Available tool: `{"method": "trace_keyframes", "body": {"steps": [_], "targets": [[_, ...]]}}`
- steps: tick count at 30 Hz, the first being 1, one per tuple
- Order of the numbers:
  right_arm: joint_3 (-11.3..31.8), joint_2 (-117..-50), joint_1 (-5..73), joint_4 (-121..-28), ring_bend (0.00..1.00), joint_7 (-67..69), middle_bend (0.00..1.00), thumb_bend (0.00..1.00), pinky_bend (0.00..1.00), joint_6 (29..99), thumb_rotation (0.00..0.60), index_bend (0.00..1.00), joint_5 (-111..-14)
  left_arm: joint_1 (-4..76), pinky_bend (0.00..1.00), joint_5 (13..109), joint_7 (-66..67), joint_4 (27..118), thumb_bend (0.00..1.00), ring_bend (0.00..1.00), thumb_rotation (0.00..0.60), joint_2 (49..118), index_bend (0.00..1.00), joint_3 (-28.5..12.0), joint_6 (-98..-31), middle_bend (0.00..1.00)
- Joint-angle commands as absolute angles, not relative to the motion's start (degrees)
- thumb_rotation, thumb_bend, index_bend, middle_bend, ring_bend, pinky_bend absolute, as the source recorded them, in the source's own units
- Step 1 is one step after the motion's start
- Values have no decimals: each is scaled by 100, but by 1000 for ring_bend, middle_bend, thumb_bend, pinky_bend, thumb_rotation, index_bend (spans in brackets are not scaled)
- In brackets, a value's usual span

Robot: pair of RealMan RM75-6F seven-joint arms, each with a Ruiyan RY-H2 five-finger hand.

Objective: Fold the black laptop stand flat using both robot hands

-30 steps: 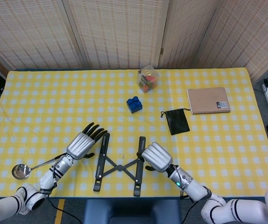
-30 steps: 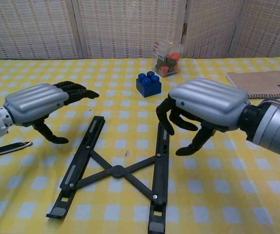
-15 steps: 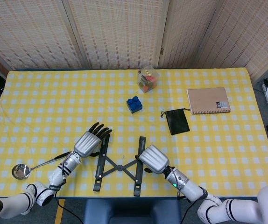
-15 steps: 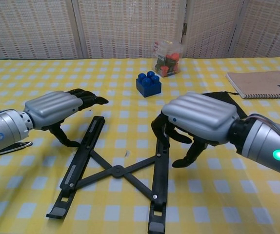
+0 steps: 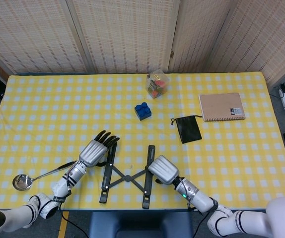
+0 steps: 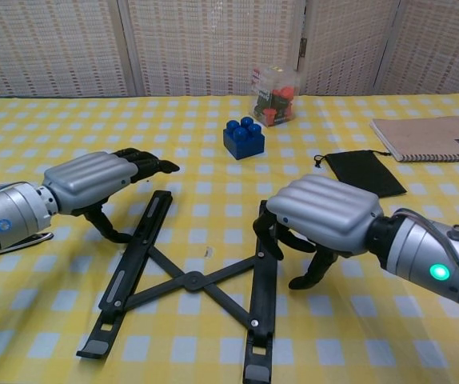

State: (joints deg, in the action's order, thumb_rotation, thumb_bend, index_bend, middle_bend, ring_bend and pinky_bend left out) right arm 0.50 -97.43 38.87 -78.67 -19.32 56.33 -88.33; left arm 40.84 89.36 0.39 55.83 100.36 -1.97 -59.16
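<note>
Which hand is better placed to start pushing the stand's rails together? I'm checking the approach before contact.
The right hand, probably: its curled fingers sit right at the laptop stand's right rail. The left hand hovers just outside the left rail, fingers stretched past it.

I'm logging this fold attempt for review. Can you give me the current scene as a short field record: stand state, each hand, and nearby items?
stand: black X-shaped laptop stand, lying spread open on the yellow checked tablecloth, not yet folded
left hand: left hand, fingers apart, beside the stand's left rail; contact unclear
right hand: right hand, fingers curled down at the right rail; grip not clear
nearby: blue toy brick, black drawstring pouch, tan spiral notebook, clear box of coloured pieces, metal ladle
</note>
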Motion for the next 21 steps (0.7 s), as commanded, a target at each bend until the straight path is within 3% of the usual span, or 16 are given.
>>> {"method": "trace_keyframes", "body": {"steps": [1, 21], "targets": [[43, -9824, 3910, -7761, 899, -1917, 878, 123, 908, 5621, 600, 648, -8867, 4082, 0, 8937, 32, 5584, 196, 25, 600, 10032, 0, -186, -5927, 135], [140, -10405, 4056, -7150, 899, -1896, 877, 123, 908, 5632, 600, 647, -8970, 4056, 0, 8902, -11, 5706, 196, 14, 600, 9972, 0, -123, -5948, 130]]}}
